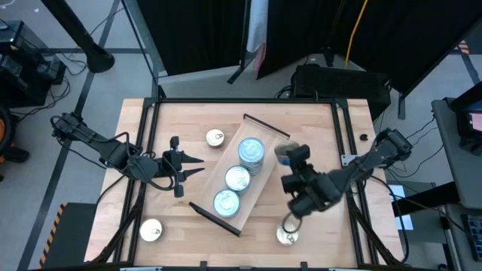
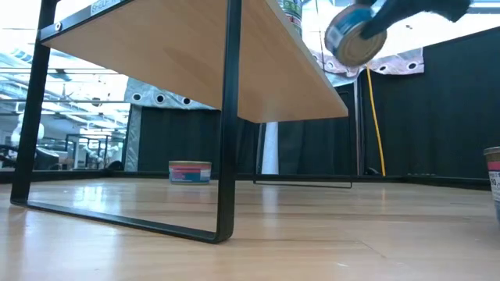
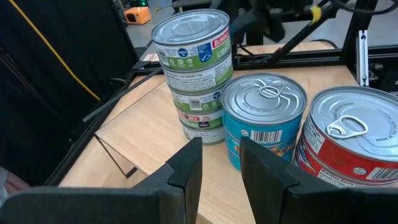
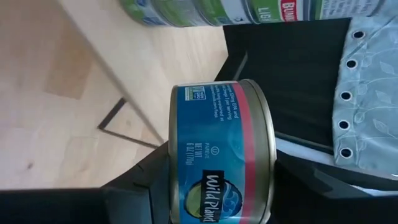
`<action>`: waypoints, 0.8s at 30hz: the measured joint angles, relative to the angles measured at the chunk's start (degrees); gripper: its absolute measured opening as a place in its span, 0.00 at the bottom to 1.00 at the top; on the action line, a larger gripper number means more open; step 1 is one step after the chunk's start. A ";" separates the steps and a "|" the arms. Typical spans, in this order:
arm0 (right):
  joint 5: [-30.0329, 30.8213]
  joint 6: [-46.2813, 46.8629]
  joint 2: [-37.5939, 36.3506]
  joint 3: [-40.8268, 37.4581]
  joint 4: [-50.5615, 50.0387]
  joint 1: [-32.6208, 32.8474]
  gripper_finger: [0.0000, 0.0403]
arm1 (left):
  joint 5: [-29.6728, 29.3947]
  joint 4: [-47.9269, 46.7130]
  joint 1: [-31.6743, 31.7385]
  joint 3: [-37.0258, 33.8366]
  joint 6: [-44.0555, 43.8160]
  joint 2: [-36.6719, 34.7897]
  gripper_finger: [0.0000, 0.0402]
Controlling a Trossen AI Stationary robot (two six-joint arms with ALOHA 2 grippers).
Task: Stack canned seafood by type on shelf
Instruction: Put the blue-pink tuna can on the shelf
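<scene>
**Blue tin carried beside the shelf in the right gripper**

A blue-and-pink labelled tin is seen clamped between the fingers of the right gripper, turned on its side, its rim pressed by a dark finger on each flank. In the high view this gripper is found just off the shelf's long edge on the right arm's side, near the tallest stack; in the low view the tin is held well above the tabletop, level with the shelf board.

The shelf is laid diagonally across the middle of the butcher-block table, a dark rail at each short end. Three stacks are counted on it: a tall stack with green labels toward the far rail, a teal tin in the middle, and a red-labelled tin toward the near rail.

The left gripper is parked off the shelf's other long edge, pointed at the stacks, with its fingers set a small gap apart and nothing between them.

Loose tins are spotted around the shelf: a pale-topped tin beside its far end, a second pale tin well off toward the table's near left corner, and a third pale tin off the long edge on the right arm's side, below the right gripper.
</scene>
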 joint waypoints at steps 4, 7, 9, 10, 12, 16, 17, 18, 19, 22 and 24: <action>-0.44 -6.58 0.00 -1.13 6.25 -4.85 0.48 | 0.00 -0.02 0.01 0.00 0.02 0.00 0.27; -2.72 -11.71 -0.02 -2.18 11.90 -8.02 0.48 | 0.00 -0.02 0.01 0.00 0.04 0.00 0.27; -5.12 -14.42 -0.02 -2.82 15.03 -9.52 0.48 | 0.00 -0.08 -0.01 0.00 0.07 0.00 0.27; -5.94 -15.16 -0.02 -2.96 16.40 -10.08 0.48 | 0.00 -0.09 0.01 0.00 0.07 0.00 0.27; -7.61 -16.58 -0.04 -3.23 18.96 -11.11 0.48 | 0.00 -0.13 0.01 0.00 0.26 0.00 0.27; -11.03 -18.20 -0.04 -3.36 22.12 -12.71 0.48 | 0.00 -0.17 0.01 0.00 1.22 0.00 0.27; -11.53 -18.25 -0.04 -3.36 22.53 -13.04 0.48 | 0.00 -0.17 -0.01 0.00 1.51 0.00 0.27; -12.32 -18.18 -0.04 -3.36 22.68 -13.38 0.48 | 0.00 -0.20 0.01 0.00 1.53 0.00 0.27; -12.96 -17.77 -0.04 -3.36 22.68 -13.68 0.48 | 0.01 -0.19 0.01 0.00 1.53 0.00 0.27; -13.44 -15.42 -0.13 -3.36 23.08 -14.61 0.49 | 0.02 -0.17 0.01 0.00 1.57 0.00 0.27; -13.62 -14.22 -0.13 -3.36 23.06 -15.07 0.52 | 0.00 -0.18 -0.01 0.00 1.59 0.00 0.27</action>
